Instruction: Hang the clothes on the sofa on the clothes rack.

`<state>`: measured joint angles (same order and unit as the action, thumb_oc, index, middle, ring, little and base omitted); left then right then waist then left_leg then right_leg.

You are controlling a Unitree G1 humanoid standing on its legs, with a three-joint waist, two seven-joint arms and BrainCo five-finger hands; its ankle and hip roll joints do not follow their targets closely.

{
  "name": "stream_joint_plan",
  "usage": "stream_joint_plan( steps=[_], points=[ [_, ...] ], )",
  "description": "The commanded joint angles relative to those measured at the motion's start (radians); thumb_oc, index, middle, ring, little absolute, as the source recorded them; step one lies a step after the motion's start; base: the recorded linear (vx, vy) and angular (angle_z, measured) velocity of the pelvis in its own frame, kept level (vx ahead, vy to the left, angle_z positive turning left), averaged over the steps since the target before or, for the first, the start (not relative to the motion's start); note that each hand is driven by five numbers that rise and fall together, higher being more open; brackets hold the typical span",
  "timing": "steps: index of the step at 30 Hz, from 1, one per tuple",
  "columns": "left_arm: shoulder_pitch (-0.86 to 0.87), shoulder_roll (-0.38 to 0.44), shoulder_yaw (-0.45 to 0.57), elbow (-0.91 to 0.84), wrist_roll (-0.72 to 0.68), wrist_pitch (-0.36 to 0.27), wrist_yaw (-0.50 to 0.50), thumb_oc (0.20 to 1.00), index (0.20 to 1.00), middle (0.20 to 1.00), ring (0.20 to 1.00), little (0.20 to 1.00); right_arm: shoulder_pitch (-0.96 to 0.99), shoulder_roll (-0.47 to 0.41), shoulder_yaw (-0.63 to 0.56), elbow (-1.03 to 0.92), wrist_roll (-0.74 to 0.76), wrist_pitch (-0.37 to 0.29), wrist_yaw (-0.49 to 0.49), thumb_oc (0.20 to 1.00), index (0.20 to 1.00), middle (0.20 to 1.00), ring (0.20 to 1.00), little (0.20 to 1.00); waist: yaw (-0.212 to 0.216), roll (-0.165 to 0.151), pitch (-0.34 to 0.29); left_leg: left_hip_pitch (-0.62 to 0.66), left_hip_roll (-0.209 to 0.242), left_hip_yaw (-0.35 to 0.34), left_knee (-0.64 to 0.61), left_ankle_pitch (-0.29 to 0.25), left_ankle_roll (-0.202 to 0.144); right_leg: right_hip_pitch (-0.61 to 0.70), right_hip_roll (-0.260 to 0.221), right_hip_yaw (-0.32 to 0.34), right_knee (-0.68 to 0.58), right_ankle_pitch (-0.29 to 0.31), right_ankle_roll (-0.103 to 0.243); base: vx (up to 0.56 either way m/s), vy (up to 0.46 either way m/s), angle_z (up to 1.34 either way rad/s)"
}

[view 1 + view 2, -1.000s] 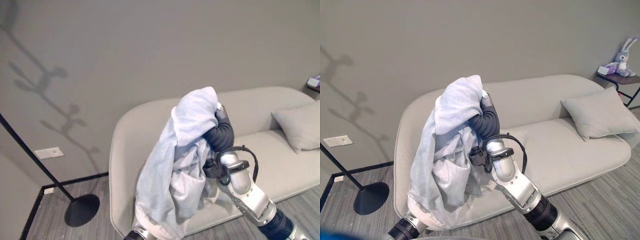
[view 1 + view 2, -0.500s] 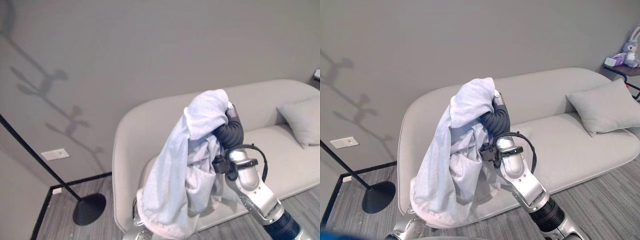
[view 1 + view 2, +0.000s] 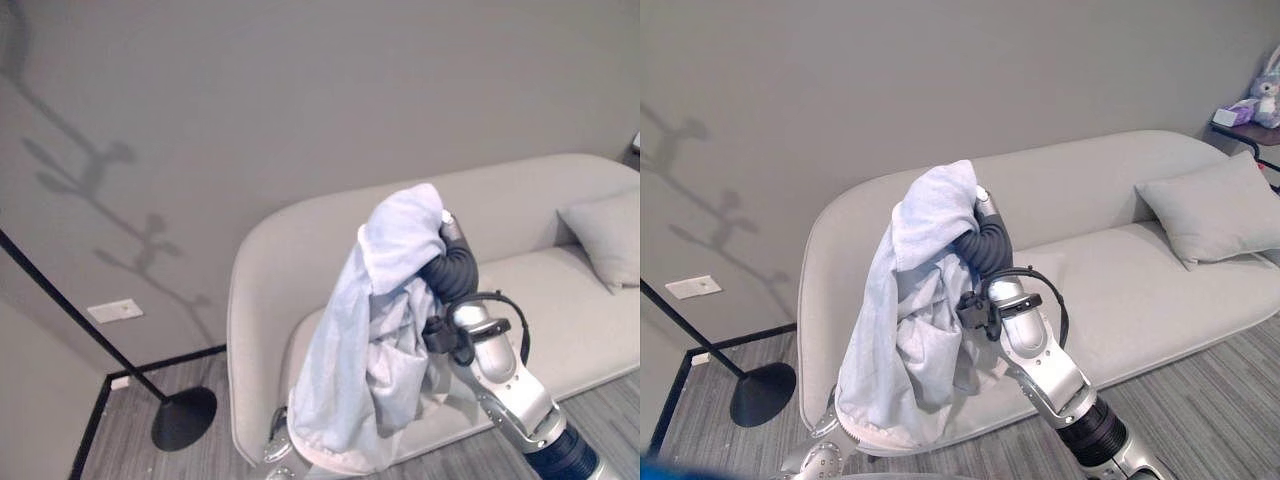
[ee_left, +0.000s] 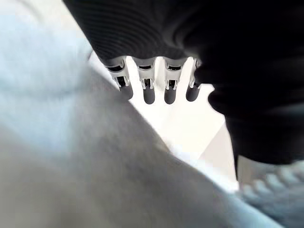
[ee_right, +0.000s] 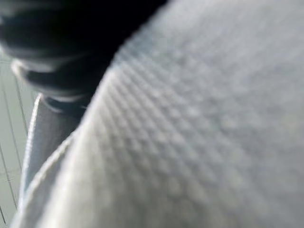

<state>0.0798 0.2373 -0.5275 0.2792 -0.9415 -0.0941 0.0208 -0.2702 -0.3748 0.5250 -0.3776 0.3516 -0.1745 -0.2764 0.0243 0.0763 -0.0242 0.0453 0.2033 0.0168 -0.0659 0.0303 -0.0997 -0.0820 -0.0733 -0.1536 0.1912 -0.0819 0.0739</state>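
Note:
A pale blue-grey garment [image 3: 375, 340] is draped over my raised right hand [image 3: 452, 272], hanging in front of the light grey sofa [image 3: 1120, 290]. Cloth covers that hand past its dark ribbed cover, and its own wrist view shows the weave [image 5: 199, 123] from very close. My left hand [image 4: 156, 80] is under the garment's lower hem, fingers spread, with the cloth [image 4: 71, 142] running beneath them. The clothes rack is a thin black slanted pole [image 3: 60, 300] on a round black base [image 3: 183, 418], standing on the floor left of the sofa.
A grey cushion [image 3: 1200, 205] lies on the sofa's right half. A plush rabbit [image 3: 1270, 90] sits on a small dark side table [image 3: 1245, 128] at the far right. A white wall socket [image 3: 115, 310] is low on the grey wall. Grey plank floor surrounds the sofa.
The camera has shifted, so the sofa sits differently in the picture. My right hand has moved slightly left with the garment, and the hanging cloth has drawn in narrower.

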Motion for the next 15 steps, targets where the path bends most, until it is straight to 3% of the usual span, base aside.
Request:
stream_joint_plan(
  steps=[1, 7, 12, 13, 15],
  points=[
    [-0.08, 0.024, -0.054, -0.033, -0.065, 0.003, -0.063, 1.0, 1.0, 1.0, 1.0, 1.0, -0.047, 0.084, 0.02, -0.034, 0.06, -0.034, 0.034, 0.2, 0.2, 0.2, 0.2, 0.2, -0.013, -0.086, -0.025, -0.032, 0.008, 0.046, -0.021, 0.073, -0.033, 0.202, -0.033, 0.016, -0.228, 0.049, 0.038, 0.0, 0.0, 0.0],
    [-0.163, -0.059, -0.15, 0.039, -0.086, 0.021, -0.061, 1.0, 1.0, 1.0, 1.0, 1.0, -0.057, 0.118, 0.073, -0.014, 0.089, -0.016, 0.043, 0.2, 0.2, 0.2, 0.2, 0.2, -0.027, -0.086, -0.017, -0.029, 0.01, 0.049, -0.021, 0.072, -0.031, 0.2, -0.032, 0.023, -0.225, 0.047, 0.035, 0.0, 0.0, 0.0],
    [-0.184, -0.081, -0.174, 0.059, -0.081, 0.022, -0.06, 1.0, 1.0, 1.0, 1.0, 1.0, -0.064, 0.13, 0.085, -0.001, 0.091, -0.014, 0.039, 0.2, 0.2, 0.2, 0.2, 0.2, -0.03, -0.085, -0.013, -0.028, 0.01, 0.052, -0.021, 0.071, -0.031, 0.199, -0.031, 0.026, -0.224, 0.046, 0.034, 0.0, -0.005, -0.03],
    [-0.184, -0.082, -0.172, 0.06, -0.076, 0.019, -0.058, 0.2, 0.2, 0.2, 0.2, 0.2, -0.064, 0.128, 0.083, 0.001, 0.09, -0.014, 0.038, 0.2, 0.2, 0.2, 0.2, 0.2, -0.03, -0.085, -0.013, -0.028, 0.01, 0.052, -0.021, 0.071, -0.031, 0.199, -0.031, 0.026, -0.224, 0.046, 0.034, 0.0, -0.015, -0.11],
    [-0.184, -0.087, -0.169, 0.078, -0.054, 0.005, -0.04, 0.2, 0.2, 0.2, 0.2, 0.2, -0.063, 0.129, 0.081, 0.007, 0.084, -0.013, 0.031, 0.2, 0.2, 0.2, 0.2, 0.2, -0.029, -0.085, -0.011, -0.027, 0.01, 0.052, -0.021, 0.071, -0.03, 0.197, -0.031, 0.026, -0.224, 0.047, 0.034, 0.0, -0.019, -0.12]
  ],
)
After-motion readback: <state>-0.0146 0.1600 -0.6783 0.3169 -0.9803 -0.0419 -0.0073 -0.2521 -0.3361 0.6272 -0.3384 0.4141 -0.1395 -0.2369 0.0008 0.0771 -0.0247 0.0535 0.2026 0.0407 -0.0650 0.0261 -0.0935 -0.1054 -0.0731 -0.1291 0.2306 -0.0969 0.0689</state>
